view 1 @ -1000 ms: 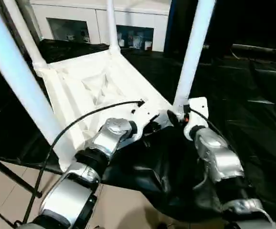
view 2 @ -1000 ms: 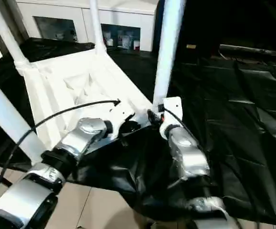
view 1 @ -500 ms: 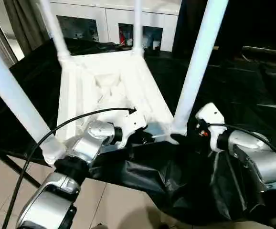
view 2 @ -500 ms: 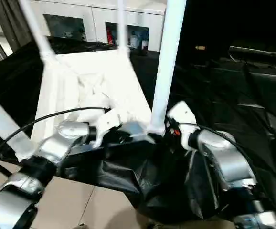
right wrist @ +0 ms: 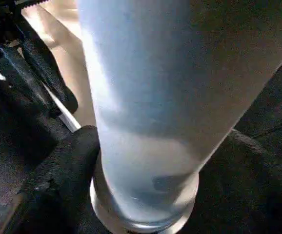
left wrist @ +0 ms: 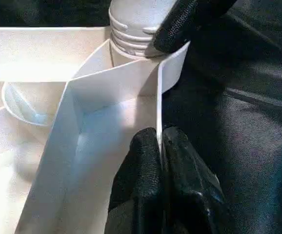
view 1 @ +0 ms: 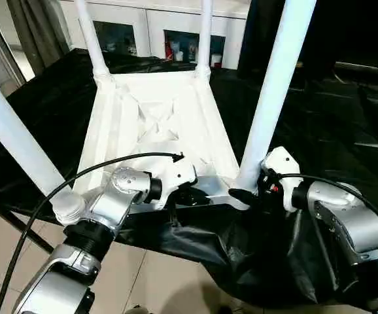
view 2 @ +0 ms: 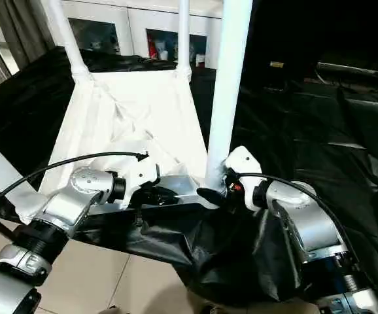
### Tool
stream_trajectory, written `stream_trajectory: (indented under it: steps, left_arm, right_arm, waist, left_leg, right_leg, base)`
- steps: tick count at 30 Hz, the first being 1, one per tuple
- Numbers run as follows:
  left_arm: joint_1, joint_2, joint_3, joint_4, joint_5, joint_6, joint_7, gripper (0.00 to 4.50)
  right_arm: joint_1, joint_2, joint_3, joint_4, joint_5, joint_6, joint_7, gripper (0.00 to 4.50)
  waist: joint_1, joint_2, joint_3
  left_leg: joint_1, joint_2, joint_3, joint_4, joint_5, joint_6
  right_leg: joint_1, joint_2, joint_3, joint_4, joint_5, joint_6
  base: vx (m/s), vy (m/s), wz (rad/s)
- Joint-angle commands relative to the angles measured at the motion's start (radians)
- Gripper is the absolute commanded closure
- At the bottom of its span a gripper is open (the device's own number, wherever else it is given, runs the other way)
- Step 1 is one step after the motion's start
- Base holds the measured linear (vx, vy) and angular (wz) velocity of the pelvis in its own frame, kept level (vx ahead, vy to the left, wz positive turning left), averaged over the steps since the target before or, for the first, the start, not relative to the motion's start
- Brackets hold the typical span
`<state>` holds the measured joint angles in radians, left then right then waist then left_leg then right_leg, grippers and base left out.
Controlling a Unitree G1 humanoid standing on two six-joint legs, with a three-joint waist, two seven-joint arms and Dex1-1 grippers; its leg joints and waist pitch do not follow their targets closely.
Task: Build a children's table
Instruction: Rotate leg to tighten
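Upside down, the white children's table [view 1: 156, 124] shows ribs; left end effector [left wrist: 160, 146] pinches its rim, right end effector [right wrist: 146, 195] straddles a leg [view 1: 274, 91].

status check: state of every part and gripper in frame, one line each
tabletop: upside down on the black sheet, ribbed underside up.
four legs: upright, one in each corner socket.
left gripper: shut on the tabletop's near rim.
right gripper: fingers on either side of the near right leg's base.
cabinet: doors closed.
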<state>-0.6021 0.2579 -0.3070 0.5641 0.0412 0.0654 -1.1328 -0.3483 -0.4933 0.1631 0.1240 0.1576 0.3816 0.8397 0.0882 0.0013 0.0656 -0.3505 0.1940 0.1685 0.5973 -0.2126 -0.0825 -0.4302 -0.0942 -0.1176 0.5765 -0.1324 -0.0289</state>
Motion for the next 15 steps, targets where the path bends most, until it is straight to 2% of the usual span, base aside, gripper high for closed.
stream_trajectory:
  steps: [1, 4, 7, 8, 9, 14, 15]
  left_arm:
    - [-0.013, -0.019, 0.008, -0.062, -0.053, -0.016, -0.032, 4.5]
    - [-0.012, -0.016, 0.008, -0.063, -0.053, -0.015, -0.032, 4.5]
    - [-0.01, -0.014, 0.008, -0.063, -0.052, -0.015, -0.03, 4.5]
    - [-0.009, -0.014, 0.008, -0.063, -0.052, -0.015, -0.03, 4.5]
    - [-0.009, -0.014, 0.008, -0.063, -0.051, -0.015, -0.029, 4.5]
    - [-0.018, -0.02, 0.017, -0.043, -0.034, -0.002, 0.021, 4.5]
    - [-0.03, -0.031, 0.026, -0.02, -0.023, 0.007, 0.063, 4.5]
  right_arm:
    - [-0.014, -0.005, -0.005, 0.004, 0.002, 0.002, 0.005, 1.06]
    - [-0.01, -0.006, -0.003, 0.008, 0.001, -0.001, 0.009, 1.41]
    - [-0.006, -0.007, 0.003, 0.014, -0.004, -0.008, 0.011, 1.45]
    - [-0.006, -0.007, 0.003, 0.014, -0.004, -0.008, 0.011, 1.73]
    - [-0.005, -0.006, 0.003, 0.015, -0.005, -0.009, 0.011, 1.8]
    - [-0.001, 0.023, -0.013, 0.039, -0.001, 0.004, -0.024, 1.94]
    - [-0.003, 0.043, -0.023, 0.06, -0.007, 0.019, -0.064, 1.96]
  waist:
    - [-0.003, -0.017, -0.07]
    - [-0.003, -0.018, -0.071]
    - [-0.002, -0.019, -0.071]
    - [-0.003, -0.018, -0.071]
    - [-0.002, -0.019, -0.072]
    - [-0.003, -0.019, -0.073]
    - [-0.003, -0.02, -0.076]
  left_leg:
    - [-0.008, 0.03, -0.001, -0.068, -0.101, 0.102]
    - [-0.008, 0.029, -0.001, -0.067, -0.099, 0.103]
    - [-0.008, 0.029, 0.0, -0.066, -0.097, 0.103]
    - [-0.008, 0.029, 0.0, -0.066, -0.095, 0.103]
    - [-0.009, 0.028, 0.0, -0.066, -0.092, 0.103]
    - [-0.009, 0.028, 0.001, -0.065, -0.09, 0.103]
    - [-0.008, 0.028, 0.001, -0.064, -0.087, 0.097]
  right_leg:
    - [0.075, -0.056, 0.054, -0.064, -0.329, -0.148]
    - [0.076, -0.056, 0.055, -0.063, -0.326, -0.15]
    - [0.076, -0.057, 0.055, -0.064, -0.327, -0.148]
    - [0.076, -0.056, 0.054, -0.063, -0.328, -0.148]
    - [0.077, -0.057, 0.055, -0.063, -0.324, -0.148]
    - [0.076, -0.056, 0.055, -0.062, -0.323, -0.149]
    - [0.076, -0.056, 0.053, -0.062, -0.331, -0.148]
  base:
    - [0.0, 0.0, 0.0]
    - [0.0, 0.0, 0.0]
    - [0.0, 0.0, 0.0]
    - [0.0, 0.0, 0.0]
    - [0.0, 0.0, 0.0]
    - [0.0, 0.0, 0.0]
    - [0.0, 0.0, 0.0]
